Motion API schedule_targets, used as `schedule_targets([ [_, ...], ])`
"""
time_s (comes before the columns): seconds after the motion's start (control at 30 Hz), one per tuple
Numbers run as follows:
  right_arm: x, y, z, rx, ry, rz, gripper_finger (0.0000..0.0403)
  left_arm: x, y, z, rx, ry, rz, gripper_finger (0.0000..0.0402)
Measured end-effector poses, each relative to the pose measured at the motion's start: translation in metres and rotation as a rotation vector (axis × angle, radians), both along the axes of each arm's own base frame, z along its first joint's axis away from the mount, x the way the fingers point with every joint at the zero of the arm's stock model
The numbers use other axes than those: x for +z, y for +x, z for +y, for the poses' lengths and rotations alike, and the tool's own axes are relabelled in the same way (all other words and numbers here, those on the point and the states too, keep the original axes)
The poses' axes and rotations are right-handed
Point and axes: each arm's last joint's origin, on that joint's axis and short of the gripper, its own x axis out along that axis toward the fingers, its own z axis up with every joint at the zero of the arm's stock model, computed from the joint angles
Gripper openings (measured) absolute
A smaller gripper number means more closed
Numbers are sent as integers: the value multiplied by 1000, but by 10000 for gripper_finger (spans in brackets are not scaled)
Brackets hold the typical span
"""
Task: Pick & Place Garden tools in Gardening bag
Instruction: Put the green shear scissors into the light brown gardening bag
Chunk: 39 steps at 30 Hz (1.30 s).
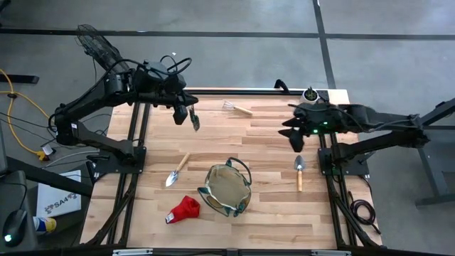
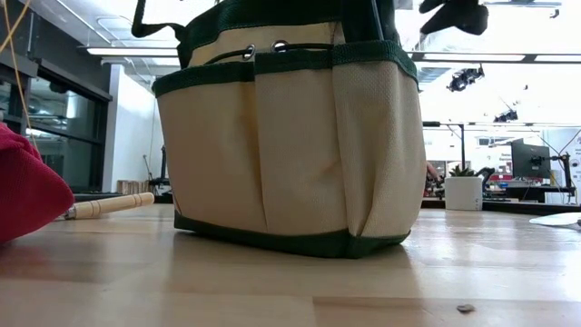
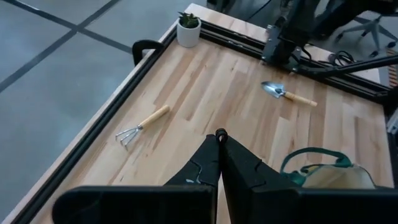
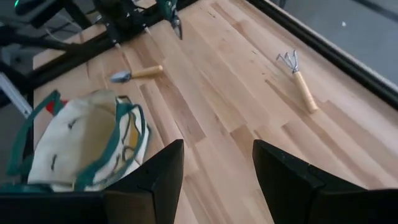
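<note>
My left gripper [image 1: 189, 112] hangs over the table's far left part, shut on the green-handled pruners [image 1: 195, 119]. My right gripper [image 1: 295, 141] stands open over the right side with nothing between its fingers [image 4: 217, 168]. The tan gardening bag [image 1: 227, 188] stands upright near the front middle, mouth open. On the table lie a trowel [image 1: 176, 171] left of the bag, a red glove [image 1: 183, 210] at the front left, a second trowel [image 1: 299, 173] at the right, and a mini rake [image 1: 237, 108] at the far middle. My left gripper pinches the pruners at their upper, handle end [image 4: 166, 7] between its two shut fingers [image 3: 211, 162]. The pruners hang below the fingers, blades [image 4: 177, 28] pointing down, clear of the table. The gripper's own body hides the exact place of contact.
A small white pot with a green plant [image 1: 311, 93] stands at the far right corner. Black frame rails run along the table's left and right edges. Bare wood lies between the rake and the bag.
</note>
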Motion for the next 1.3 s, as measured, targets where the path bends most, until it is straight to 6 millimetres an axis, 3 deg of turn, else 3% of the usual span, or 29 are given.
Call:
schedule_targets([
  [0.13,3,-19,1,23,-26,-45,184,0,1,-5,3,1,-2,0],
  [0.4,-36,-45,3,68,37,-185,184,3,3,-4,16,9,-32,0],
  [0.6,-49,-56,4,92,23,-307,184,3,3,-4,15,10,-31,0],
  [1.0,-84,-70,5,94,49,-339,184,2,3,-6,-45,-7,-33,0],
  [1.3,-94,-70,5,50,139,-312,184,2,4,-9,-195,17,-31,0],
])
